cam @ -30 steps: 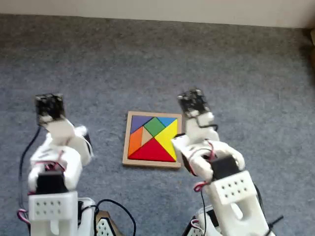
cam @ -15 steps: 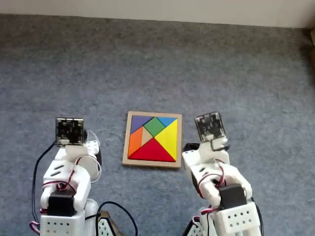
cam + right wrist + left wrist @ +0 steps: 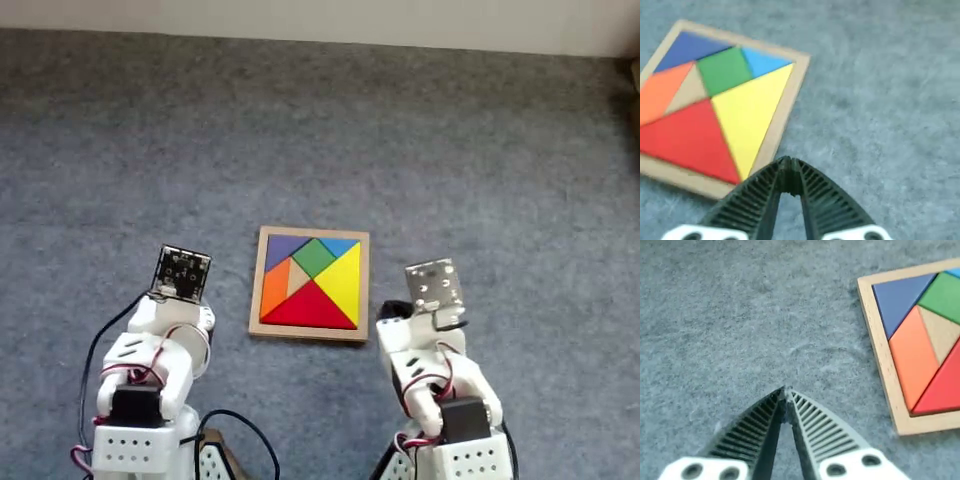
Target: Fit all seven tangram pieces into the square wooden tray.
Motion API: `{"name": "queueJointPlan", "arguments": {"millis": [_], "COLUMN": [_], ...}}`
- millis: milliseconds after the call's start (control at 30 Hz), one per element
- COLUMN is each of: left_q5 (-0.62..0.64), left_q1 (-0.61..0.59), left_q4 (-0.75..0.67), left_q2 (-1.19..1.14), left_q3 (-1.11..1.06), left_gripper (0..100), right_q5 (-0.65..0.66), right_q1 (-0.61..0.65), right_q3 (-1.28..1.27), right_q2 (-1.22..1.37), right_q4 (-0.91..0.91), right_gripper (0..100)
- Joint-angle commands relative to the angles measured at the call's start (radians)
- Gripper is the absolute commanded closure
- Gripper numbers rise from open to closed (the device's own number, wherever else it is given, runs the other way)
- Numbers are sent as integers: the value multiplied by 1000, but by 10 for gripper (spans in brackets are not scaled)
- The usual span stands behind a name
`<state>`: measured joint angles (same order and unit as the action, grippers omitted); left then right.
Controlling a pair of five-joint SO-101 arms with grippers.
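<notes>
Sitting full of all seven pieces [image 3: 310, 305], the tray [image 3: 306, 333] lies between the left hand [image 3: 785, 392] and right hand [image 3: 788, 161], about equally near; both are pinched together, empty.

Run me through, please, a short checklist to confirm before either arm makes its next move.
1. Seven pieces in the tray: ok. The red triangle, yellow triangle, green square, dark blue triangle, light blue triangle, orange piece and tan triangle are all inside.
2. Pieces lying flat, none riding on the rim: ok.
3. Left gripper shut and empty: ok.
4. Right gripper shut and empty: ok.
5. Both grippers off the tray, over the carpet beside it: ok.
</notes>
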<state>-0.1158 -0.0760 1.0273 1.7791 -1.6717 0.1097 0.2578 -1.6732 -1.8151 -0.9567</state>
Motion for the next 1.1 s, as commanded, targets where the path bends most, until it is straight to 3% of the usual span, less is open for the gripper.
{"name": "queueJointPlan", "arguments": {"millis": [0,200,467,700,1067], "left_q5": [-12,-11,-11,-11,-11], "left_q1": [16,16,12,10,12], "left_q4": [-14,-3,176,292,293], "left_q2": [44,42,42,42,42], "left_q3": [-24,-24,-24,-24,-24], "left_gripper": [993,993,993,993,993], "right_q5": [-9,-9,-5,-5,-5], "right_q1": [-64,-88,-90,-90,-90], "right_q3": [-104,-104,-104,-104,-104], "right_q2": [-21,-21,-21,-21,-21], "right_q4": [13,-77,-298,-294,-294], "right_gripper": [989,989,989,989,989]}}
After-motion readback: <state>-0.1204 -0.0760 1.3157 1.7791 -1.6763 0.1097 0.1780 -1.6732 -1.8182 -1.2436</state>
